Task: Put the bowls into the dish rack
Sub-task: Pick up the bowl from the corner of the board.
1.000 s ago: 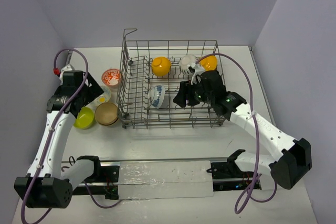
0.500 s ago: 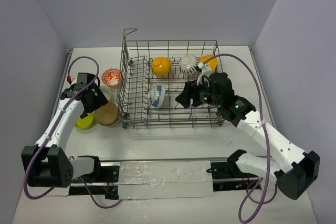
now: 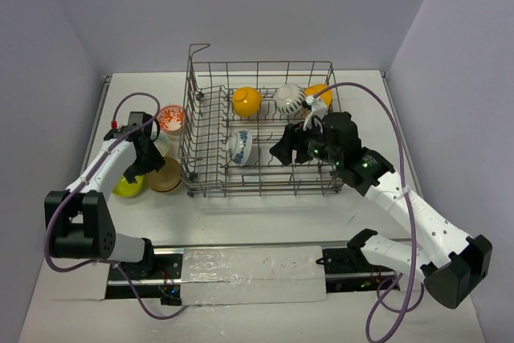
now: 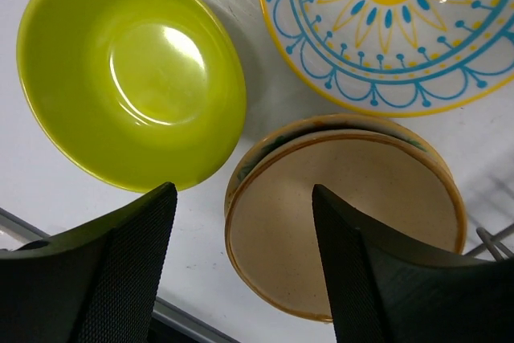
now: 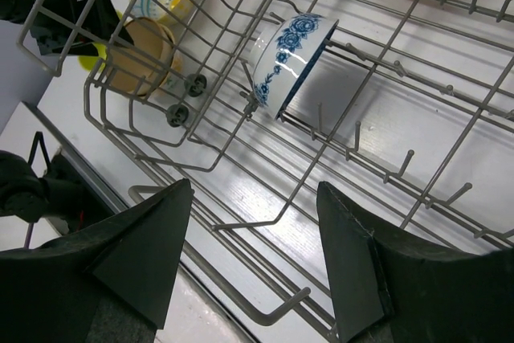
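Observation:
The grey wire dish rack (image 3: 257, 192) holds two orange-yellow bowls (image 3: 246, 101) (image 3: 320, 94), a white striped bowl (image 3: 288, 99) and a blue-patterned bowl (image 3: 239, 147) on edge between the tines. Left of the rack on the table are the red-and-white bowl (image 3: 169, 117), the tan bowl (image 3: 165, 176) and the lime green bowl (image 3: 126, 186). My left gripper (image 3: 149, 161) is open and empty, just above the tan bowl's (image 4: 345, 214) rim, with the lime bowl (image 4: 128, 70) beside it. My right gripper (image 3: 283, 150) is open and empty over the rack's front rows (image 5: 265, 222), near the blue-patterned bowl (image 5: 289, 58).
A white dish with a yellow and blue sun pattern (image 4: 393, 22) lies between the red-and-white bowl and the tan bowl, partly under my left gripper in the top view. The rack's raised corner handle (image 3: 197, 50) stands at its far left. The arm bases' rail (image 3: 249, 267) runs along the near edge.
My left arm has lowered its gripper over the tan and lime bowls. My right gripper drew back slightly to the right, then held still.

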Controlling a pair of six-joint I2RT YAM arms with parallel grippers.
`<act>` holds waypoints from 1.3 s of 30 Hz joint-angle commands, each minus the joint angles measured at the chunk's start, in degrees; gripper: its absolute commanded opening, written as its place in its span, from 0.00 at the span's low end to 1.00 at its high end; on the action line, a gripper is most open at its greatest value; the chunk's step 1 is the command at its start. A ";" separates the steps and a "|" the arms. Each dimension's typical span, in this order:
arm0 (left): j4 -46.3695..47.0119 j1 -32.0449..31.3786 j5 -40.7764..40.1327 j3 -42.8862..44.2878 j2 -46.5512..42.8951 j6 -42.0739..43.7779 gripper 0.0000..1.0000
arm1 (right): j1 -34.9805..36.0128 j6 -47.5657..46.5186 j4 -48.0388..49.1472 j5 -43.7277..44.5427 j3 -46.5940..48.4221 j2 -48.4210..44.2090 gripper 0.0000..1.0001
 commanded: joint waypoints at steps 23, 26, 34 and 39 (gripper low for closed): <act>4.08 -0.16 -0.16 5.47 8.65 3.87 0.55 | -0.34 -0.28 2.48 5.08 -0.96 -1.62 0.72; 4.43 -0.16 0.11 5.38 8.65 3.96 0.53 | -0.25 -0.28 2.48 4.82 -0.96 -1.36 0.72; 3.82 -0.16 -1.47 7.75 9.00 5.02 0.47 | -0.34 -0.37 2.57 4.99 -1.04 -1.00 0.72; 3.82 -0.16 -1.21 9.07 10.23 5.37 0.40 | -0.25 -0.37 2.48 4.99 -0.96 -0.65 0.72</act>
